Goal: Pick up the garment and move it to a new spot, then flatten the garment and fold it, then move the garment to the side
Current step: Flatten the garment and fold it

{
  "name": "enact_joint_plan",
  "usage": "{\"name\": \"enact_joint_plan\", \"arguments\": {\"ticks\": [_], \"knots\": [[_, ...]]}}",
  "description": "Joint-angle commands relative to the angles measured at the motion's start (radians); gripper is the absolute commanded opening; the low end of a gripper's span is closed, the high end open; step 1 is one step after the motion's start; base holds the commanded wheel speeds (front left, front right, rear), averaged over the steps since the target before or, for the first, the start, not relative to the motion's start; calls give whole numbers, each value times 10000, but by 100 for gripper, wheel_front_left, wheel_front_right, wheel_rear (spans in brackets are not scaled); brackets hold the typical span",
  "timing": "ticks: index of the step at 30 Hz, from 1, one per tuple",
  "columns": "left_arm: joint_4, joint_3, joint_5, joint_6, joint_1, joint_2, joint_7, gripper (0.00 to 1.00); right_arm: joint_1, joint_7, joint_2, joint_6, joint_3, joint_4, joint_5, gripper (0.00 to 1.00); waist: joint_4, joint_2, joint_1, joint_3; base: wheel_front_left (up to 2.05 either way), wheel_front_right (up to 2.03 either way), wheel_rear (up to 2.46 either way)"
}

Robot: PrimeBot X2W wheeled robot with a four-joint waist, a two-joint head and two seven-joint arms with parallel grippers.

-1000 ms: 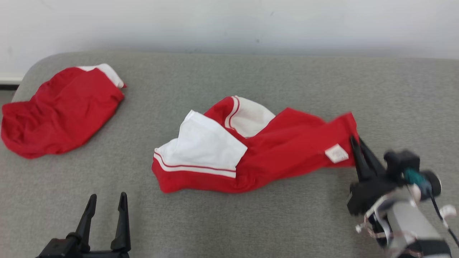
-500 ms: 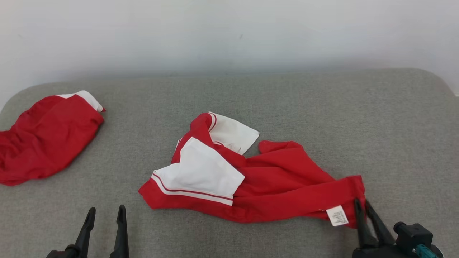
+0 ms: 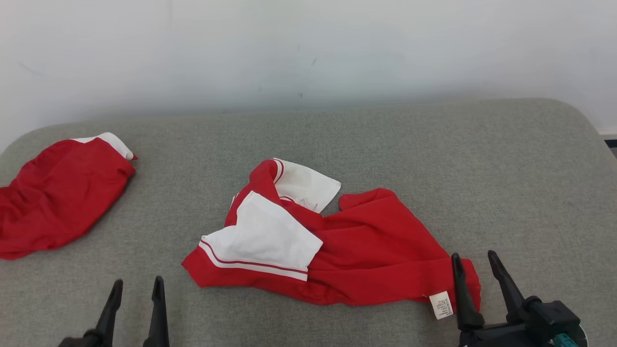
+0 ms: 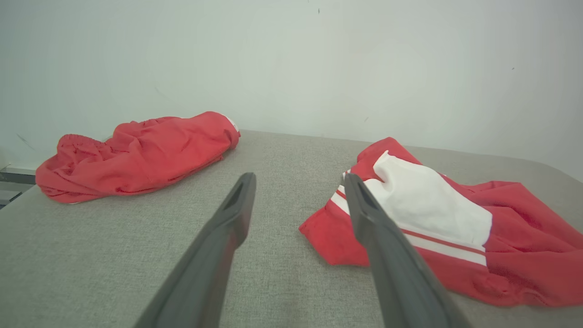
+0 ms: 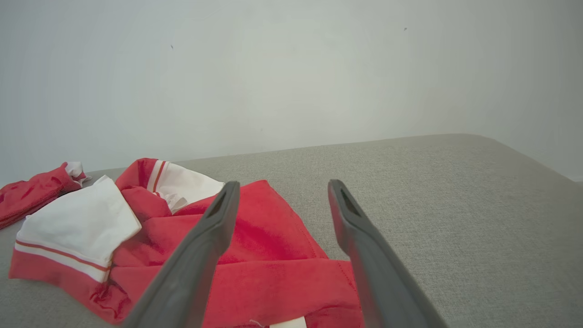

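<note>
We face a pale wall [image 3: 308, 48] behind a grey upholstered surface [image 3: 434, 159] with rounded far corners.

The garment [image 3: 376, 250] lies crumpled around the middle of the surface, nearer the near edge than the far one. It is bright red, and its right half is plain red cloth bunched into long creases that run toward the near right. Its left half shows two white panels. The larger panel [image 3: 265, 238] is folded over on top and is bordered by thin red and white stripes above a red hem. The smaller panel [image 3: 306, 185] sits just behind it and curls up toward the far edge.

A second garment [image 3: 53, 193], also red with a small white patch at one end, is heaped at the left edge, well apart from the first.

Our right gripper [image 3: 473, 255] is at the near edge with its two dark fingers spread wide and nothing between them gripped. The garment's near right corner lies under its left finger. The finger does not touch the cloth.

Our left gripper [image 3: 138, 280] is at the near left, fingers parted and empty over bare surface, near the garment's striped hem.

A small white label [image 3: 441, 305] hangs from the garment's near hem, just beside the right gripper.
</note>
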Motion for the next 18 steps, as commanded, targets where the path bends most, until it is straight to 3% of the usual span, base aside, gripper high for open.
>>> {"name": "enact_joint_plan", "arguments": {"ticks": [1, 5, 10, 18], "knots": [[4, 6, 88, 4, -163, 43, -8, 100, 46, -4, 35, -26, 21, -31, -90, 100, -18, 0, 1, 43, 0, 0, 0], [97, -166, 222, -50, -990, 451, -8, 100, -181, -6, 91, -26, 142, 70, -131, 100, -132, 0, 1, 246, 0, 0, 0], [524, -551, 27, -63, -2667, 1374, 22, 100, -538, -4, 147, -26, 254, 135, -164, 100, -545, 0, 1, 636, 0, 0, 0], [1284, -2351, -1657, -62, -5801, 3307, 1278, 100, -1072, -4, 213, -26, 395, 81, -80, 100, -1446, 0, 1, 1571, 0, 0, 0]]}}
